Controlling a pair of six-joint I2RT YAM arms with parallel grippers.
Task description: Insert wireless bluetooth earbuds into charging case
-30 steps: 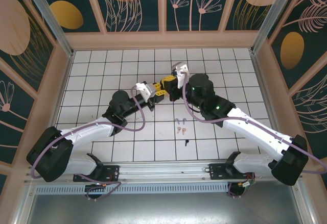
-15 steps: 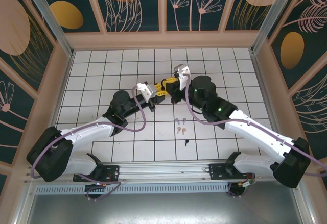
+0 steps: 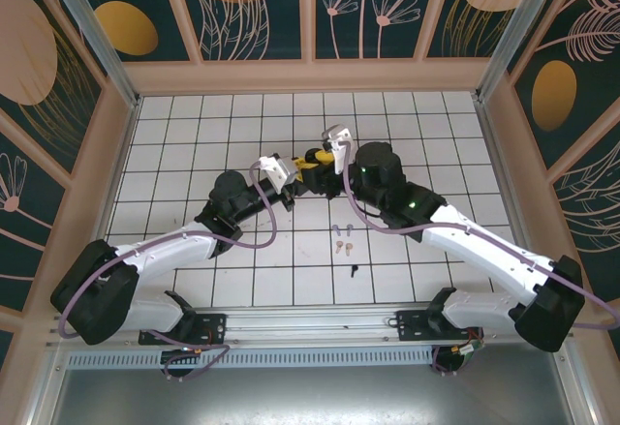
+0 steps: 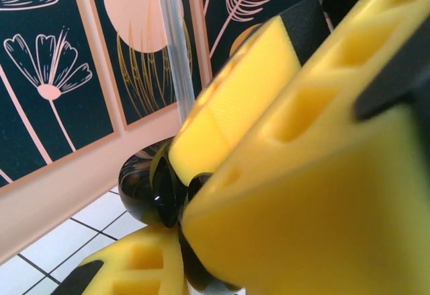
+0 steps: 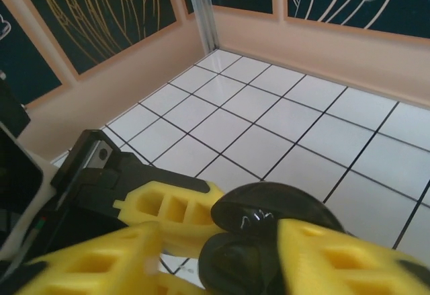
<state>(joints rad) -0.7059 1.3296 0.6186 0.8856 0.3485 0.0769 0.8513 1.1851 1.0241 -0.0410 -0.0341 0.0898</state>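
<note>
Low at the centre of the top view, on white tiles (image 3: pixel 194 135), lie three tiny sets: black earbuds (image 3: pixel 354 270), a pale pink pair (image 3: pixel 341 247) and a lavender pair (image 3: pixel 335 227), too small for detail. Bare tiles surround them. Higher up, the left gripper (image 3: pixel 296 175) is clamped on a glossy black charging case (image 5: pixel 269 211), seemingly partly open. The right gripper (image 3: pixel 314 159) has its jaws apart around the case, contact unclear. Peach walls (image 3: pixel 310 76) stand well beyond.

A white-tiled, black-lined counter (image 3: pixel 184 125) sits in a peach frame (image 3: pixel 310 76). Dark teal panels (image 3: pixel 262 9) with gold and pink plant prints stand at 9, 12 and 3 o'clock. Silver posts (image 3: pixel 87 28) mark the far corners; a metal rail (image 3: pixel 310 326) runs at 6 o'clock.
</note>
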